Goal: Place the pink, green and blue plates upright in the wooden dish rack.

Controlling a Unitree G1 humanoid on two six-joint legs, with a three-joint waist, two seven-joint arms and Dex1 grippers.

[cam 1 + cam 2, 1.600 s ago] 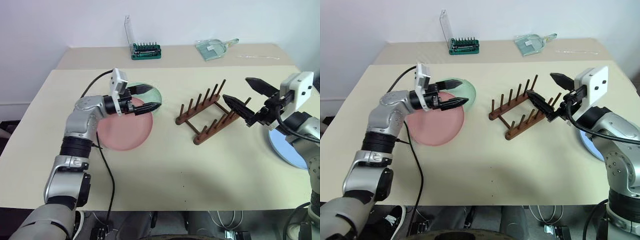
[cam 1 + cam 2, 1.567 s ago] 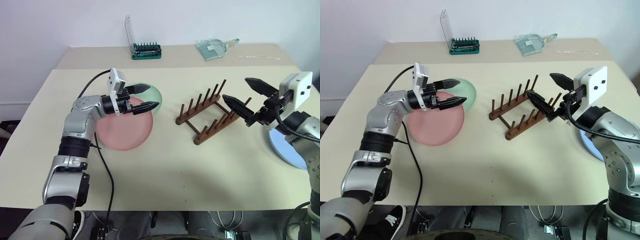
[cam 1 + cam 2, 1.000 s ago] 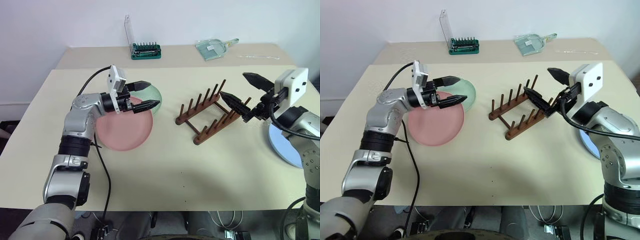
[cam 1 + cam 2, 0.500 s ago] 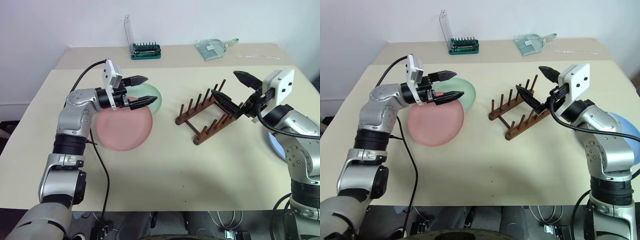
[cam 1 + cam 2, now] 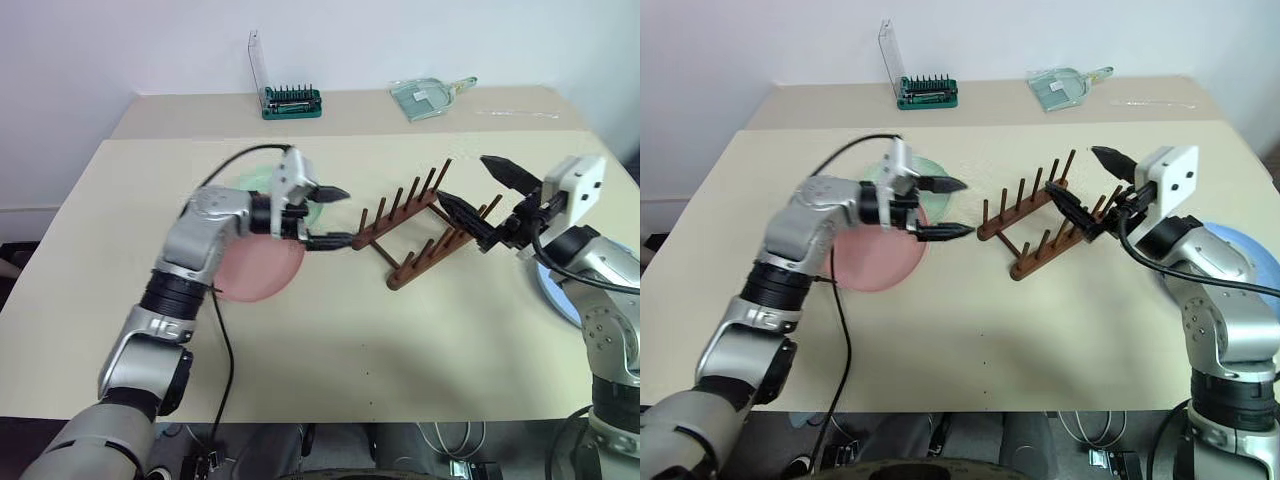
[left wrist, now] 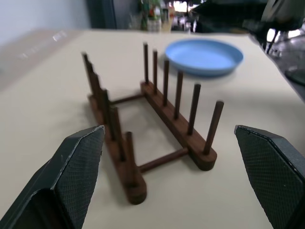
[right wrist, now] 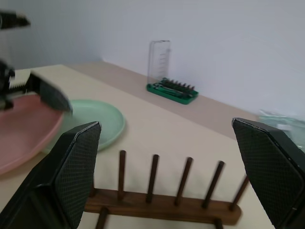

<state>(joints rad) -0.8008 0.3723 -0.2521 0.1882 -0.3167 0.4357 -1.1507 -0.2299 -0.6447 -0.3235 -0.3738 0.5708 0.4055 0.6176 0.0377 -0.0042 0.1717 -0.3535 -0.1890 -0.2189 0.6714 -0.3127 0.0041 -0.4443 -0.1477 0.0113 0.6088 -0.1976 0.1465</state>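
Observation:
The wooden dish rack (image 5: 415, 230) stands empty in the middle of the table, its pegs upright. My left gripper (image 5: 340, 217) is open and points at the rack's left end, just short of it, holding nothing. Behind it the pink plate (image 5: 255, 270) lies flat, overlapping the green plate (image 7: 93, 119), which my left arm partly hides in the head views. My right gripper (image 5: 463, 180) hovers open and empty over the rack's right end. The blue plate (image 6: 205, 55) lies flat at the right table edge, behind my right arm.
A green screwdriver bit set (image 5: 290, 100) with a raised clear lid and a clear dustpan-like piece (image 5: 430, 97) sit on the second table at the back. A black cable (image 5: 215, 340) hangs from my left arm. Bare tabletop (image 5: 400, 350) stretches in front of the rack.
My left gripper has swung right, from above the pink and green plates to the rack's left end, still open. The right gripper has stayed open over the rack.

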